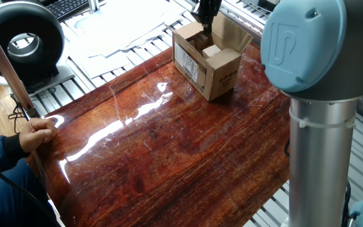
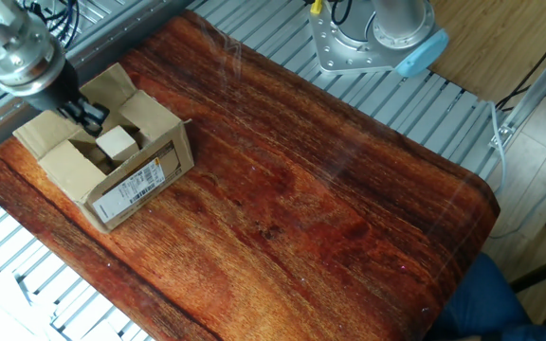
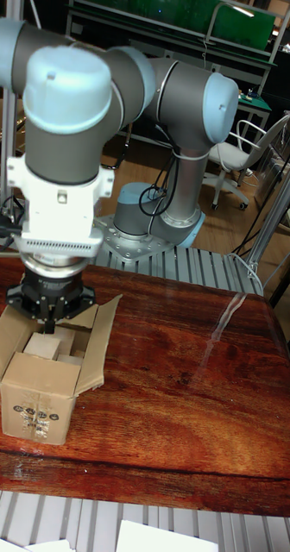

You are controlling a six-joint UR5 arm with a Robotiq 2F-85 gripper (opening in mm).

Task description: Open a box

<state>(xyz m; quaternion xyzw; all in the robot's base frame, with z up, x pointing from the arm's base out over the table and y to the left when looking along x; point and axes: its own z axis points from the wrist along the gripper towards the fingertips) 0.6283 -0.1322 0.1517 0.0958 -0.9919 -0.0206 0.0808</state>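
**Box flaps spread, gripper poised at the far edge**

On the left of the other fixed view, the gripper hangs just above the box, its dark fingertips drawn close together at the rim nearest the metal rails. Whether they pinch a flap edge or are simply closed on nothing, I cannot tell. That position suits working a flap outward: judging by the spread cardboard, most of the opening looks done.

The box sits at a corner of the glossy wooden table, far from the person's hand resting at the opposite edge. Its flaps stand out to either side, so the mouth faces straight up and a small pale block shows inside. The box stands upright and is clearly longer along its labelled side; it sits roughly in line with the table edges. The white label faces the middle of the table, and dark round marks face the tall fixed view.
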